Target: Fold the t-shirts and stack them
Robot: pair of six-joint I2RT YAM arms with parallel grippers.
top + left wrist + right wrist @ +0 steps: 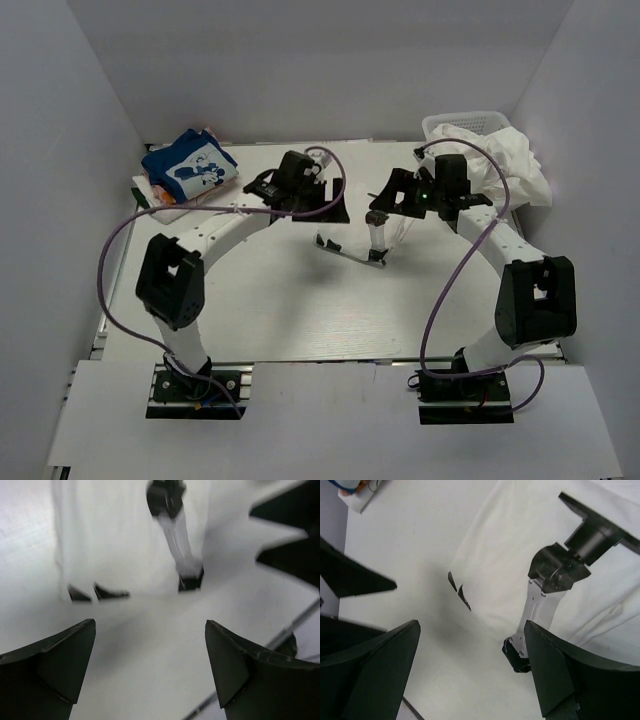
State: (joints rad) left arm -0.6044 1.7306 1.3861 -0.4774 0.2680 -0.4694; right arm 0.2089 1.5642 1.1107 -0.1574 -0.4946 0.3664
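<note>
- Black-fingered, the left gripper (pixel 150 660) stands spread wide with nothing between its jaws, poised over a white t-shirt (pixel 120 535) that lies flat on the table (pixel 250 330).
- Just beside it, the right gripper (pixel 470 665) is spread equally wide and holds nothing. It looks down on an edge of the same shirt, with the other arm's black fingers in its view.
- At the table's far left corner, a folded blue t-shirt (pixel 190 165) with a white cartoon graphic sits on top of a low pile (pixel 150 192) of pale things.
- At the far right corner, a white mesh basket (pixel 455 125) holds crumpled white t-shirts (pixel 510 165), which spill over its rim close behind the right arm.
- Purple cables (pixel 108 270) loop out from both arms.
- From overhead, the flat shirt barely stands out from the white table.
- No fingertip touches the cloth.
- The left wrist view is blurred, and two small dark marks at the shirt's edge cannot be identified.
</note>
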